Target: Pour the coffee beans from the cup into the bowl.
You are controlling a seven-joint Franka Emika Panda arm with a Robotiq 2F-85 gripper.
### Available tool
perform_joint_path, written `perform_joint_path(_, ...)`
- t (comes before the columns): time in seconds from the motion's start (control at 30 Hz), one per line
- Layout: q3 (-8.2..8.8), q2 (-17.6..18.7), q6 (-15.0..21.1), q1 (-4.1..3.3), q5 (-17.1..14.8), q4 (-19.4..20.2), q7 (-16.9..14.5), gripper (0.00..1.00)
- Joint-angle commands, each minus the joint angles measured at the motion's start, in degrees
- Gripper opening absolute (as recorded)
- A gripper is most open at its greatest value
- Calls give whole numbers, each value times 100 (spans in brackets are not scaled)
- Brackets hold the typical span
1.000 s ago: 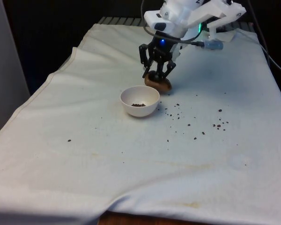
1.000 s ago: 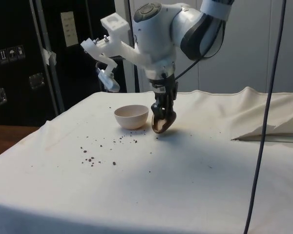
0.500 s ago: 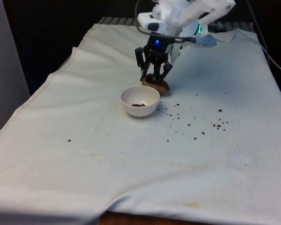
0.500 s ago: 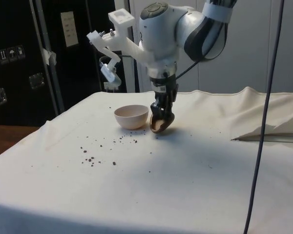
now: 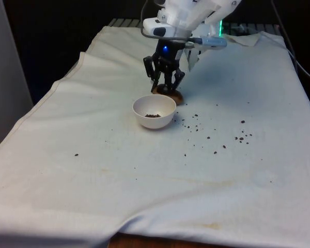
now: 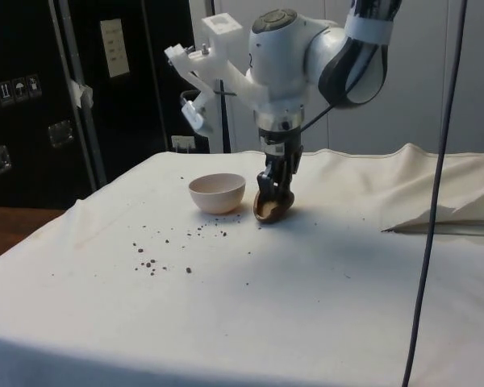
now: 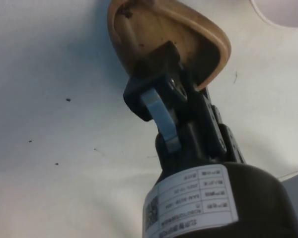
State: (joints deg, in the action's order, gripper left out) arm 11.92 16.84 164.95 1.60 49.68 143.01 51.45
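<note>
Wooden cup (image 5: 171,94) rests tilted on the tabletop (image 5: 144,196) just behind the white bowl (image 5: 154,111), its rim clamped in the gripper (image 5: 164,87)

Bowl (image 5: 154,111) just beside cup (image 5: 171,95); open cloth (image 5: 144,175) all around.

Tilted brown cup (image 5: 171,95) sits just behind white bowl (image 5: 154,111) holding few coffee beans (image 5: 153,115).

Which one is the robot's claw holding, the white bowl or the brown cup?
The brown cup. The gripper is pinching its rim and it tilts on the cloth, while the white bowl sits upright beside it, untouched.
</note>
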Motion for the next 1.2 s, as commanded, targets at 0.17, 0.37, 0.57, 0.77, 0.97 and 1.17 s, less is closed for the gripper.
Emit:
perform_joint_path(0.17,6,80,298,92,-115,92,-143,17)
perform_joint_path(0.37,29,92,350,103,-120,103,-160,56)
perform_joint_path(0.57,46,97,384,103,-126,115,-166,87)
perform_joint_path(0.77,138,34,275,17,-17,52,-69,100)
perform_joint_path(0.97,97,-350,178,52,-115,286,-223,100)
perform_joint_path(1.17,109,-636,23,40,-103,407,-309,100)
